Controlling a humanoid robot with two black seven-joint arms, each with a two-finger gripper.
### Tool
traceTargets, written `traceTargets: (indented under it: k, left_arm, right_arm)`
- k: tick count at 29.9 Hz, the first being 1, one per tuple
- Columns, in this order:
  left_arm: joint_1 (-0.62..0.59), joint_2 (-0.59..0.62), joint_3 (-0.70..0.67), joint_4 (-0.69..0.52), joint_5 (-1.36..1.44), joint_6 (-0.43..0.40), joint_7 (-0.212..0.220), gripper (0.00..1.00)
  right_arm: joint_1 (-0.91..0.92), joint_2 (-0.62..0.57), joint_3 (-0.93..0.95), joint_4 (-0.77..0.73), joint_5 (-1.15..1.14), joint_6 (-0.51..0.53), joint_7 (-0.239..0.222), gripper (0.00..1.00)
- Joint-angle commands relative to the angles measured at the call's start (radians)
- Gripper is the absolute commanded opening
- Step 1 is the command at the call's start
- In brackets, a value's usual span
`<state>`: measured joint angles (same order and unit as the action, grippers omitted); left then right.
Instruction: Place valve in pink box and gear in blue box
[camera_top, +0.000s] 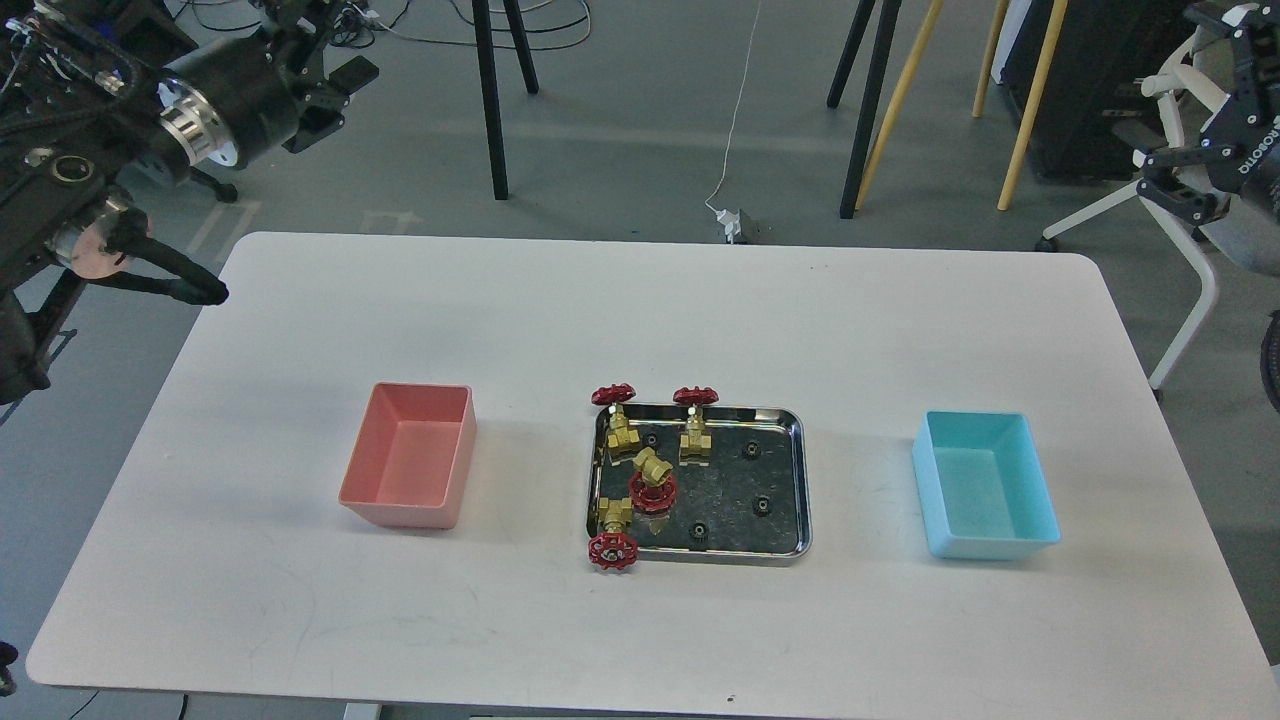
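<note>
White table (640, 330) fills most of the view, with grey floor and stand legs behind its far edge. Toward the left edge stands the pink box (452, 470), and toward the right edge the blue box (1040, 510); both show only bare inside walls and floor, so nothing is sorted yet, as far as I can judge.

Between them, at the middle of the table, lies a steel tray (795, 480). The four valves are mostly at its left side: one upright at the far left corner (621, 425) (696, 432), one upright midway along the far edge, one tipped over in the middle (652, 478), one at the near left corner (611, 530) with its red wheel over the rim. Small black gears (750, 450) lie apart in the right half.

Both arms are off the table. The left gripper (335, 95) and the right gripper (1165, 165) are dark and seen at an angle; I cannot tell if their fingers are spread. All the placing remains.
</note>
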<state>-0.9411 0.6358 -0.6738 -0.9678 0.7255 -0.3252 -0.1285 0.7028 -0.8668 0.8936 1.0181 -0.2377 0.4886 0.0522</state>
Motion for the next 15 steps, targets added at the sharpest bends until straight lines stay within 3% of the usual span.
traceTargets:
  k: [1,6,10,13,15]
  left_arm:
    - [0.002,0.005,-0.003,0.023,-0.002,-0.031,-0.026,1.00]
    - [0.001,0.010,-0.056,0.032,-0.047,-0.164,-0.066,1.00]
    - [0.007,0.012,-0.124,0.125,-0.193,-0.164,-0.157,1.00]
    - [-0.005,-0.002,-0.138,0.246,-0.205,-0.164,-0.187,1.00]
    - [-0.007,-0.008,-0.138,0.271,-0.207,-0.164,-0.232,1.00]
  right_arm:
    - [0.007,0.000,-0.001,0.008,0.000,0.000,0.000,0.99]
    - [0.012,0.002,0.001,0.010,0.000,0.000,0.002,0.99]
    - [0.015,0.032,0.008,0.002,0.000,0.000,0.014,0.99]
    - [0.026,0.055,0.013,0.004,0.001,0.000,0.015,0.99]
    - [0.026,0.058,0.011,0.002,0.000,0.000,0.015,0.99]
